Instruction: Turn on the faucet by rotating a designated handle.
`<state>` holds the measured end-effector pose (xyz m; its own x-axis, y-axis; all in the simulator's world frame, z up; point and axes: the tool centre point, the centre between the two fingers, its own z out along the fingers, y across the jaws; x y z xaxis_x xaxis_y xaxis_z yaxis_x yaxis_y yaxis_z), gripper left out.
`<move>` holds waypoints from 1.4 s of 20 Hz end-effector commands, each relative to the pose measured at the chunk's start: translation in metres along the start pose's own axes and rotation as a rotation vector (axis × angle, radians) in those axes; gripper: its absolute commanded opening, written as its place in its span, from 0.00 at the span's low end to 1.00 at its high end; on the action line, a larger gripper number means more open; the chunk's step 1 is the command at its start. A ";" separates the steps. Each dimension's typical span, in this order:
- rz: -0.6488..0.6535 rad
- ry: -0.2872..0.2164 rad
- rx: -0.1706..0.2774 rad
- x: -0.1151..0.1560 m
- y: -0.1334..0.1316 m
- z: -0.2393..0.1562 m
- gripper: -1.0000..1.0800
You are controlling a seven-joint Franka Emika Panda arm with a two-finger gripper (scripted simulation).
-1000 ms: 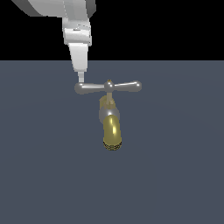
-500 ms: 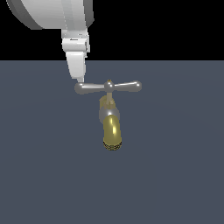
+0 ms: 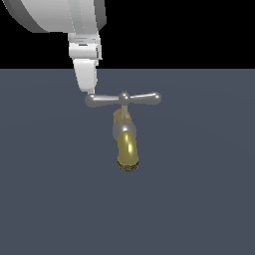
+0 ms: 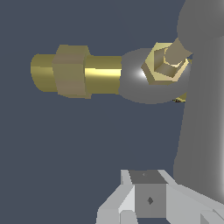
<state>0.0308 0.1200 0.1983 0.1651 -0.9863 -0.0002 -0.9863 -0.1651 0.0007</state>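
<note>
The white, wedge-shaped tool (image 3: 88,90) comes down from the big white arm (image 3: 60,15) at the exterior view's left, and its tip sits on, or just above, the rounded end of the slim, shiny silver-grey crossbar handle (image 3: 123,99) on that side. Whether the tool is spread or pressed together I cannot tell: the exterior view shows only one narrow finger shape, and the wrist view shows only the pale grey block of its body (image 4: 148,199). The handle begins directly under the tool and runs away from it toward the exterior view's right, so its long axis lies level, side to side, with a small silver-grey knob (image 3: 124,93) at the centre. The small faucet with a silver collar and a brass-gold curved spout (image 3: 127,144) hangs below that centre, its mouth pointing down and toward the camera, above the dark blue-grey desk (image 3: 199,199). In my judgement the main risk is slipping: the contact is on a smooth, bulbous end, so a push that is too high or not across the bar may slide off and the handle will not rotate. A push aimed along the bar would also only press against the centre and turn nothing.
</note>
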 end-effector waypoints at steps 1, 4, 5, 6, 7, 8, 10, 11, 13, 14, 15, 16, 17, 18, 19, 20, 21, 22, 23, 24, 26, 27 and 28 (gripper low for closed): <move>0.000 0.000 0.000 -0.001 0.007 0.000 0.00; 0.000 0.000 0.000 -0.002 0.015 0.000 0.00; 0.000 0.000 0.000 -0.002 0.018 0.000 0.00; 0.000 0.000 0.000 -0.002 0.021 0.000 0.00; 0.000 0.000 0.000 -0.003 0.024 0.000 0.00; 0.000 0.000 0.000 -0.003 0.026 0.000 0.00; 0.000 0.000 0.000 -0.003 0.032 0.000 0.00; 0.000 0.000 0.000 -0.004 0.035 0.000 0.00; 0.001 0.000 0.000 -0.004 0.040 0.000 0.00; 0.001 0.000 0.000 -0.004 0.043 0.000 0.00; 0.001 0.000 0.000 -0.005 0.046 0.000 0.00; 0.001 0.000 0.000 -0.005 0.049 0.000 0.00; 0.001 0.000 0.000 -0.005 0.052 0.000 0.00; 0.001 0.000 0.000 -0.005 0.055 0.000 0.00; 0.001 0.000 0.000 -0.006 0.057 0.000 0.00; 0.001 0.000 0.000 -0.006 0.060 0.000 0.00; 0.001 0.000 0.000 -0.006 0.063 0.000 0.00; 0.001 0.000 0.000 -0.007 0.066 0.000 0.00; 0.001 0.000 0.000 -0.007 0.069 0.000 0.00; 0.001 0.000 0.000 -0.007 0.071 0.000 0.00; 0.001 0.000 0.001 -0.007 0.074 0.000 0.00; -0.001 0.002 0.006 -0.008 0.069 0.000 0.00; -0.001 0.002 0.006 -0.006 0.072 -0.001 0.00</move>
<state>-0.0398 0.1176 0.1990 0.1696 -0.9855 -0.0001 -0.9855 -0.1696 -0.0065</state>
